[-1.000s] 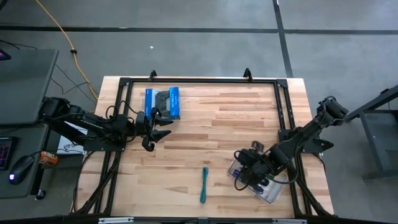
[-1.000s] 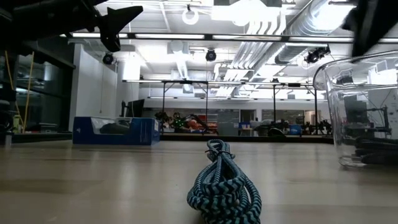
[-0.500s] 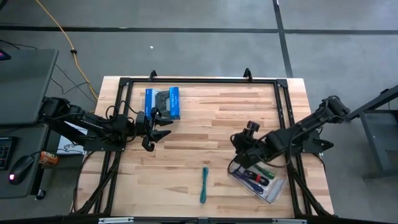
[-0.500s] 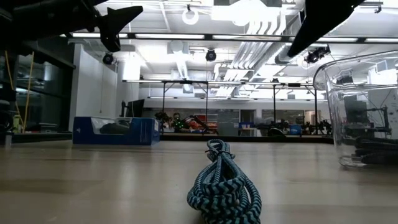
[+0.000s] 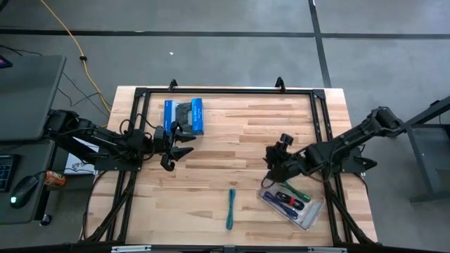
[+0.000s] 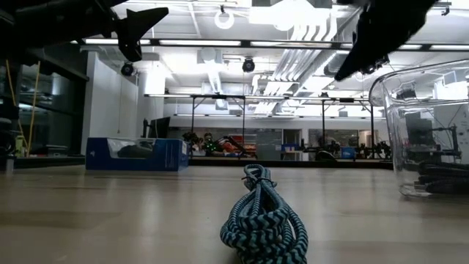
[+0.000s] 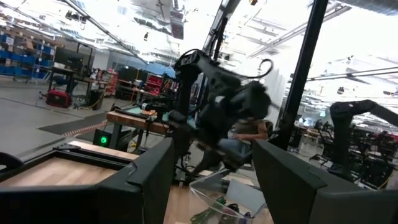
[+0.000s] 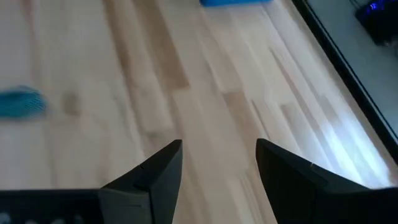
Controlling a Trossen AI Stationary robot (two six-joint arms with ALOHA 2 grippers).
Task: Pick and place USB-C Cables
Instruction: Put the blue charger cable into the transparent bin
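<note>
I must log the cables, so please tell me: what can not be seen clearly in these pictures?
- Cables in the clear bin, high view: too small to count.
- Same bin, low view: cut by the edge.
- Teal cable, right wrist view: blurred.
- Left gripper: open, empty.
- Right gripper: open, empty.

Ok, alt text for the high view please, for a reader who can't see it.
Top-down view of a wooden table: the right gripper, open and empty, hovers beside a clear container holding cables, while a teal cable lies alone on the wood. The left gripper, also open, waits near a blue box.
</note>
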